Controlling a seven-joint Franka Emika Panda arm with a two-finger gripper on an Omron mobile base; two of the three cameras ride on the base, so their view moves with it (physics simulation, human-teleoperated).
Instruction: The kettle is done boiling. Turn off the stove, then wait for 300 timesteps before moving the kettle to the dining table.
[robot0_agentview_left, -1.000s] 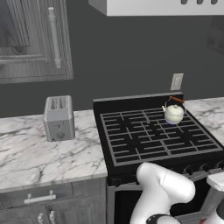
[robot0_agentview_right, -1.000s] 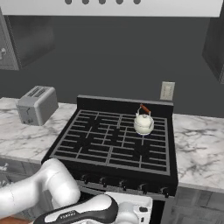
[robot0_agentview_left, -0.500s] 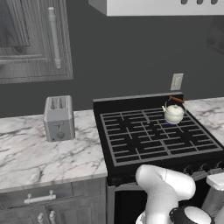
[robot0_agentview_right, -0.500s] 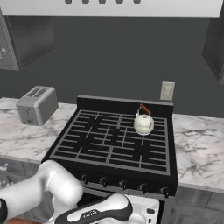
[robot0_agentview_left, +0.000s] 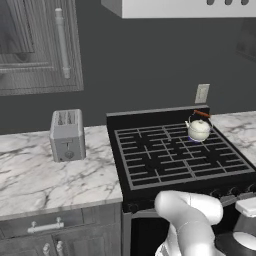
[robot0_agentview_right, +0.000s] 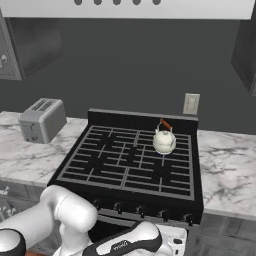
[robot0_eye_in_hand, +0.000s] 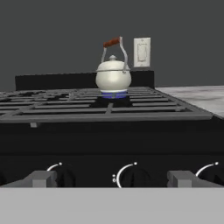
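The cream-white kettle (robot0_agentview_left: 198, 129) (robot0_agentview_right: 164, 141) (robot0_eye_in_hand: 113, 76) stands upright on the back right burner of the black stove (robot0_agentview_left: 175, 160) (robot0_agentview_right: 130, 165) (robot0_eye_in_hand: 109, 111). A small blue flame (robot0_eye_in_hand: 113, 94) burns under it. My gripper (robot0_eye_in_hand: 111, 179) is open, low in front of the stove's front edge. Its fingertips (robot0_eye_in_hand: 41, 178) stand wide apart on either side of a dark round knob (robot0_eye_in_hand: 131, 176), apart from it. More knobs (robot0_agentview_right: 140, 210) (robot0_agentview_left: 225, 192) line that edge. The dining table is out of view.
A boxy grey toaster (robot0_agentview_left: 67, 134) (robot0_agentview_right: 42, 120) sits on the marble counter (robot0_agentview_left: 45, 175) left of the stove. More marble counter (robot0_agentview_right: 225, 165) lies to the right. A wall outlet (robot0_eye_in_hand: 142, 52) is behind the kettle. Grey cabinets (robot0_agentview_left: 35, 45) hang at the upper left.
My arm's forearm has crept a little to the right, low along the stove's front. The kettle has not moved and the gripper stays open.
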